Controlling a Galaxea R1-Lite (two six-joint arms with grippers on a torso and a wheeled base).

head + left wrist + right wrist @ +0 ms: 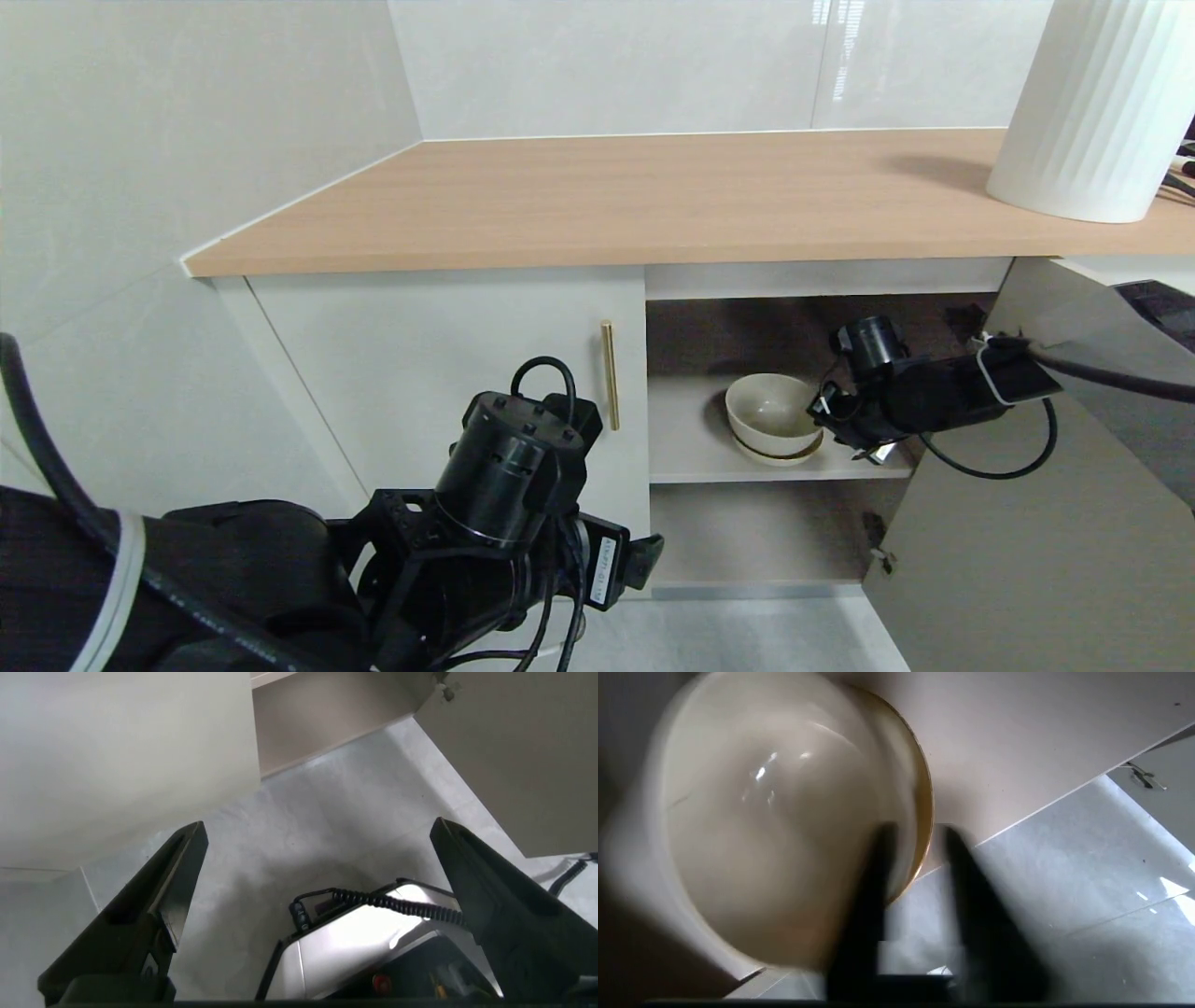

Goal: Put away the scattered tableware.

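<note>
The bowl (775, 812) is blurred and hides most of the plate (784, 457) beneath.

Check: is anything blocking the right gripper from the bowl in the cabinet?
Nothing visible does. The cabinet door stands open, and the right gripper is at the rim of the bowl, which sits in another dish on the shelf.

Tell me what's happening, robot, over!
Left claw open, empty. Right claw at bowl rim. Bowl on cabinet shelf. Door open, nothing blocking.

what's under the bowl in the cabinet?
A second dish, with only its darker rim showing beneath the bowl; the rest is covered. Both sit on the shelf.
</note>
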